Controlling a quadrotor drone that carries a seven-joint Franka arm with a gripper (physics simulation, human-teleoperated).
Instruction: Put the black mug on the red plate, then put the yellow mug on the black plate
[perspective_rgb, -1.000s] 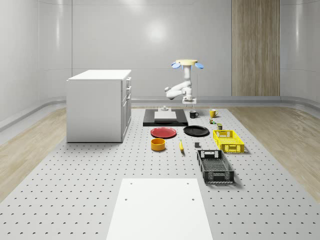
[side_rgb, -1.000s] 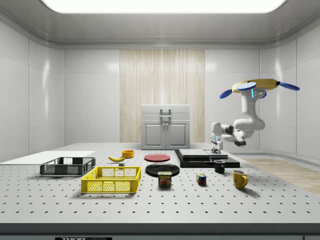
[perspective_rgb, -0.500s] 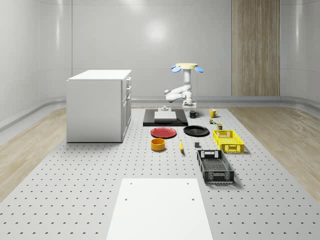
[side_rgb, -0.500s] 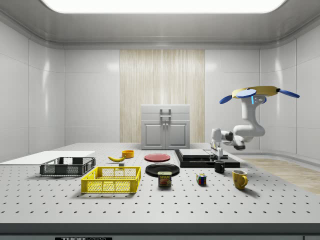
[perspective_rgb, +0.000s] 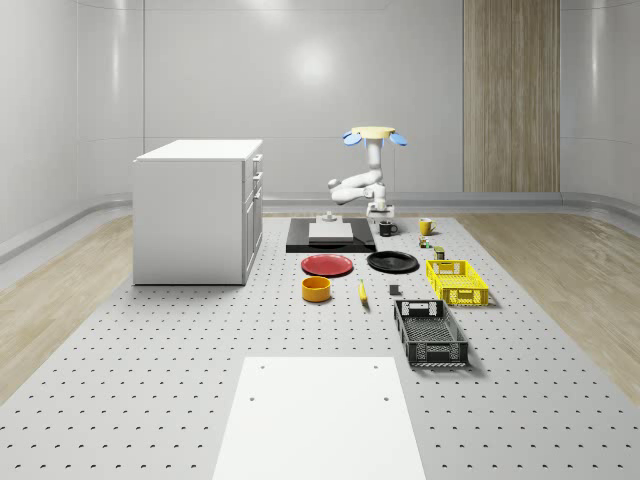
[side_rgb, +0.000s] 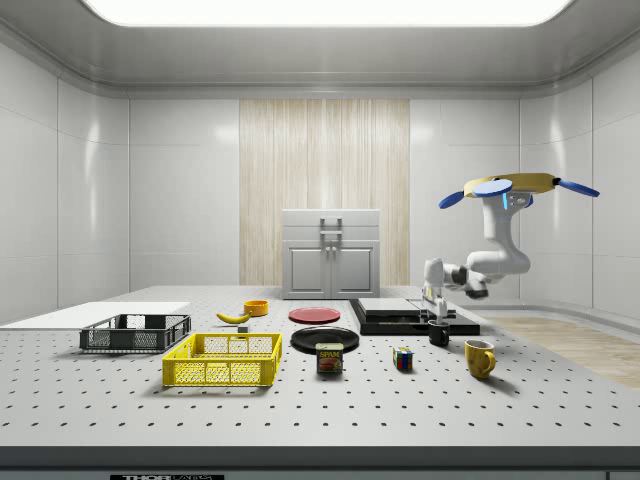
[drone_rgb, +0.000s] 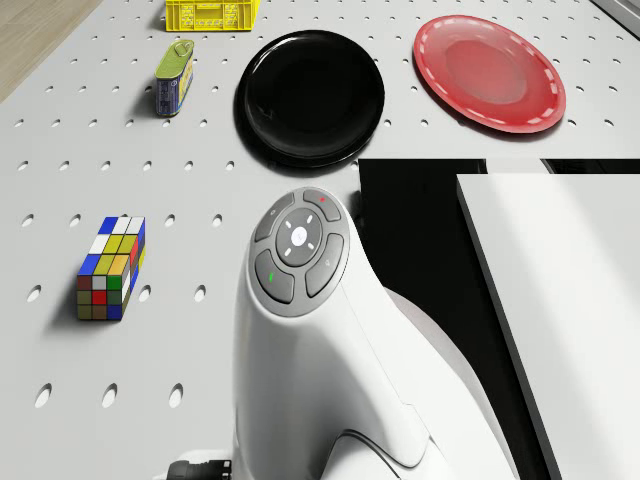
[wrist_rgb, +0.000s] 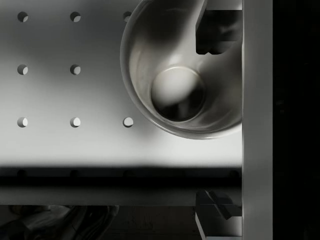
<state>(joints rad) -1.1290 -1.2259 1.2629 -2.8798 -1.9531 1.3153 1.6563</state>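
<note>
The black mug (perspective_rgb: 387, 229) (side_rgb: 438, 333) stands upright on the table beside the black platform (perspective_rgb: 331, 243). My gripper (perspective_rgb: 381, 217) (side_rgb: 434, 316) (wrist_rgb: 217, 122) hangs just above it, open and holding nothing. In the wrist view one finger (wrist_rgb: 216, 31) lies over the mug's (wrist_rgb: 177, 90) opening and the other finger (wrist_rgb: 215, 216) beyond its rim. The drone (perspective_rgb: 375, 134) (side_rgb: 520, 185) hovers above the mug and the platform's end. The yellow mug (perspective_rgb: 426, 226) (side_rgb: 479, 358) stands a little apart. The red plate (perspective_rgb: 328, 265) (drone_rgb: 490, 70) and black plate (perspective_rgb: 392, 262) (drone_rgb: 310, 95) lie side by side.
A white slab (drone_rgb: 560, 300) lies on the platform. A Rubik's cube (drone_rgb: 110, 268) and a can (drone_rgb: 173, 78) sit near the mugs. A yellow crate (perspective_rgb: 457, 281), black crate (perspective_rgb: 430, 333), orange bowl (perspective_rgb: 316, 289), banana (perspective_rgb: 362, 291) and white cabinet (perspective_rgb: 198, 210) stand around.
The drone has sunk lower and the gripper has come down to just above the black mug. Most of this happened in the first half second.
</note>
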